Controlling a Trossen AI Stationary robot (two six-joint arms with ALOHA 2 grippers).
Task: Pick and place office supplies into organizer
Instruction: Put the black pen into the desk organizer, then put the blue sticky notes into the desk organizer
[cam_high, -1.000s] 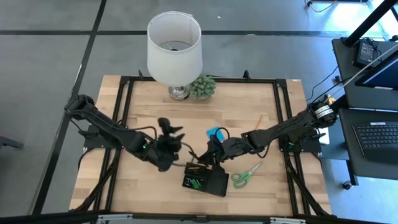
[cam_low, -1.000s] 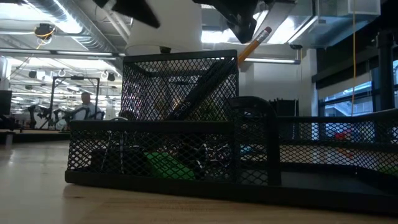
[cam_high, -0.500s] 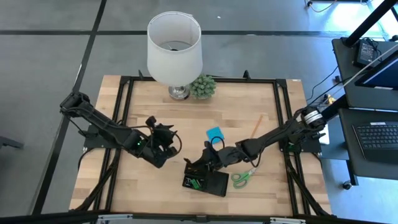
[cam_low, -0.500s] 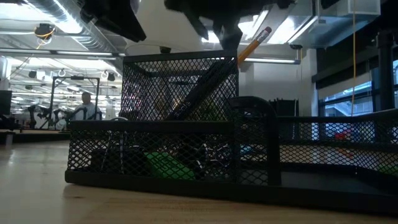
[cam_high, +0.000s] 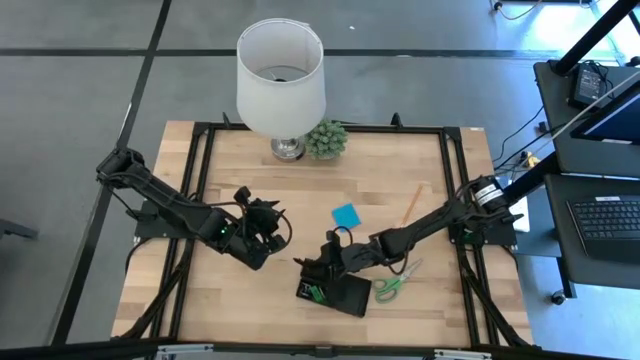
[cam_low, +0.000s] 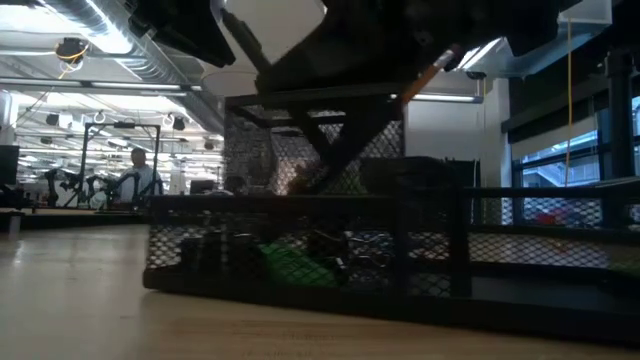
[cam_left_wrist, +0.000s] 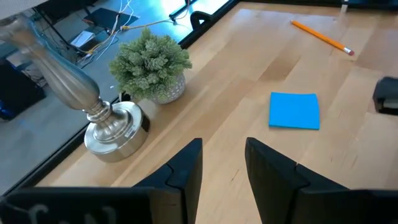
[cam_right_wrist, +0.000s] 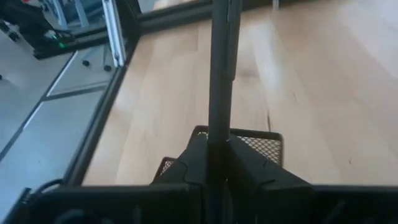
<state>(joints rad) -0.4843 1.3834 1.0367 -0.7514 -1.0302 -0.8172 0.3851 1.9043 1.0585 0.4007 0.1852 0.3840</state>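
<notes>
The black mesh organizer (cam_high: 340, 295) (cam_low: 300, 250) stands near the table's near edge and holds a green piece (cam_low: 290, 268), clips and an orange pencil (cam_low: 440, 65) leaning in its tall cup. My right gripper (cam_high: 327, 264) (cam_right_wrist: 217, 146) hovers over the organizer's far left corner, shut on a black pen (cam_right_wrist: 219, 68). My left gripper (cam_high: 265, 222) (cam_left_wrist: 224, 158) waits open to the left of it. The blue sticky-note pad (cam_high: 346, 215) (cam_left_wrist: 294, 111), a loose orange pencil (cam_high: 411, 203) (cam_left_wrist: 320, 36) and the green-handled scissors (cam_high: 393, 284) lie flat on the wood. My right gripper pinches the black pen between its two fingers, on the shaft (cam_right_wrist: 219, 124). The pen runs on straight ahead past the fingertips, along the fingers, over the organizer's mesh wall (cam_right_wrist: 261, 146). Which end of the pen it has is hidden by the fingers.
A white lamp (cam_high: 281, 75) on a metal base (cam_left_wrist: 115, 127) and a small green plant (cam_high: 326, 139) (cam_left_wrist: 151, 65) stand at the far edge. Bare wood lies between the pad and the plant. Black frame rails run along the table's sides.
My right gripper has moved toward the near edge and left with the pen, coming down over the organizer. My left gripper has drawn back to the left and down, then kept still. In the low view the organizer has shifted sideways a little.
</notes>
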